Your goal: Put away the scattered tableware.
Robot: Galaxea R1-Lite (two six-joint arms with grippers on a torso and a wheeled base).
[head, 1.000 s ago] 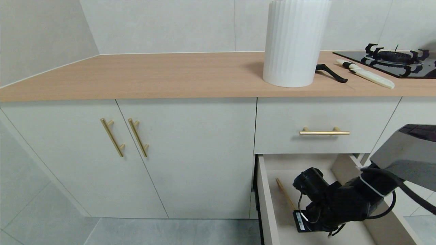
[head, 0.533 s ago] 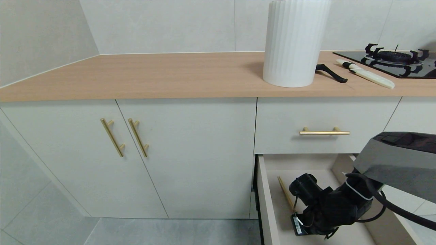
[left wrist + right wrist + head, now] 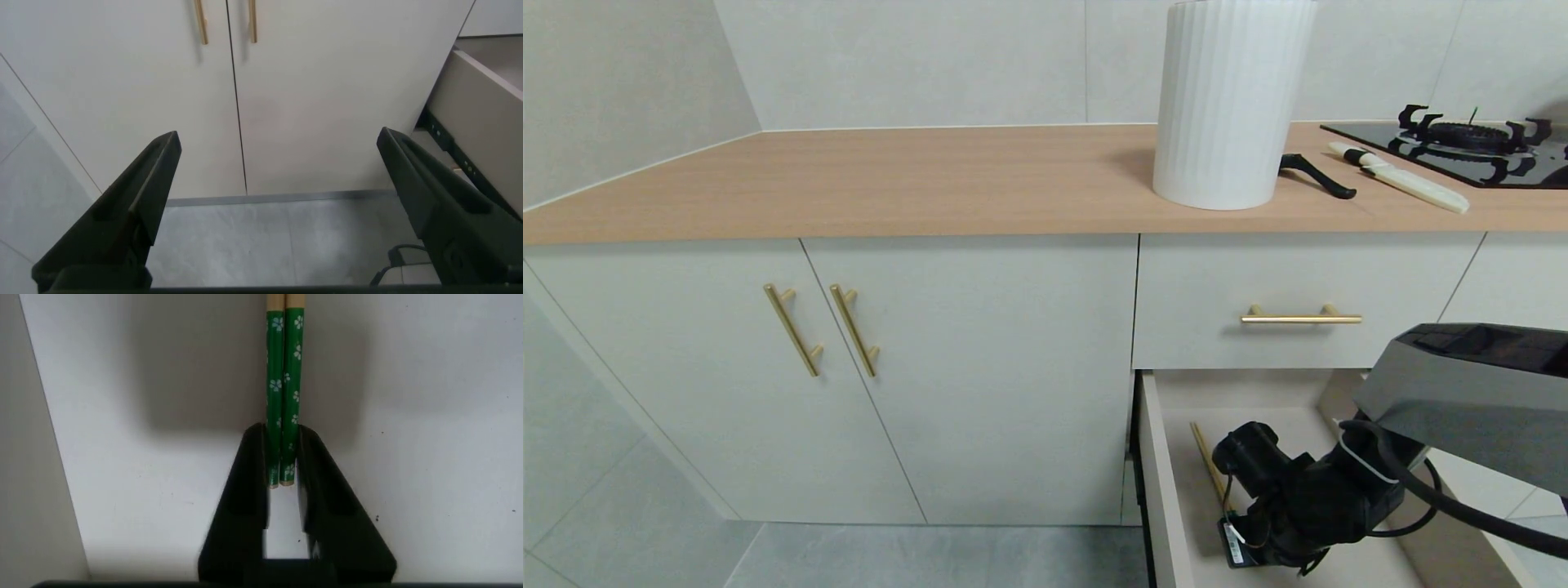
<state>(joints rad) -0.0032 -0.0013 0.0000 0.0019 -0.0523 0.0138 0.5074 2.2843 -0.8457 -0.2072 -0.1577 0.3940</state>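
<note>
Chopsticks (image 3: pixel 283 376) inside the drawer (image 3: pixel 1164 490).
Our right gripper (image 3: pixel 282 486) pinches their near ends; our left gripper (image 3: pixel 278 140) gapes wide.

Down in the drawer (image 3: pixel 1162 490), the chopsticks (image 3: pixel 1203 457) are partly hidden behind the right arm (image 3: pixel 1307 498), most of their bare wooden length in view. The drawer's front runs off the bottom edge of the head view. The white container (image 3: pixel 1225 106) loses its top there, and it covers one end of a black handle (image 3: pixel 1319 175)

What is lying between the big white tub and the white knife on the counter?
A black handle lies between the white tub and the knife, in the head view.
</note>
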